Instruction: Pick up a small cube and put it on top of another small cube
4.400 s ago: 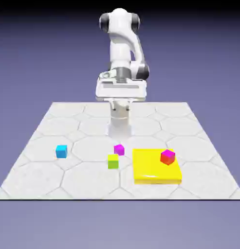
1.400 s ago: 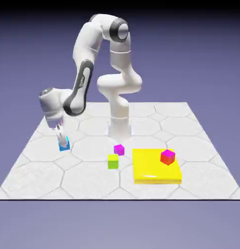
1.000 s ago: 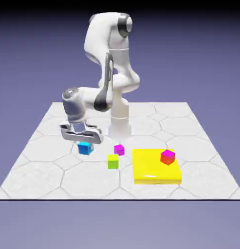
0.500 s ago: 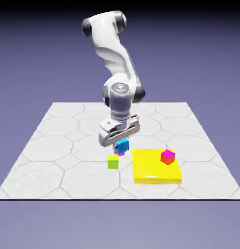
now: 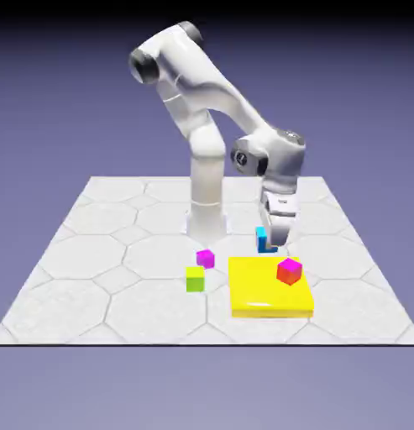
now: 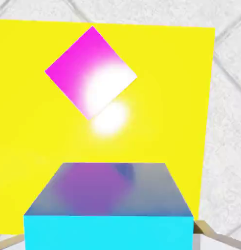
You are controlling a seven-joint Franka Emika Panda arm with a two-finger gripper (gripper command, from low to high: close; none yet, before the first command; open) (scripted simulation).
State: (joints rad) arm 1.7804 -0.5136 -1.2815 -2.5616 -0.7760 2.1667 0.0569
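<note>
The small cyan-blue cube (image 5: 262,239), right of the exterior view's centre, is clamped between the jaws of the gripper (image 5: 269,245) and held in the air just above the far edge of the yellow slab (image 5: 269,290), on which a red-and-magenta cube (image 5: 289,270) rests.

You can see the white arm (image 5: 212,92) bend over toward the exterior view's right. Its gripper (image 5: 269,244) points down and holds the small cyan-blue cube (image 5: 262,238) up off the table (image 5: 92,277). The cube hangs over the flat yellow block (image 5: 269,290). A red and pink cube (image 5: 289,270) sits on that yellow block. To the exterior view's left of it, a magenta cube (image 5: 206,258) and a lime-green cube (image 5: 195,278) sit close together on the table.
</note>
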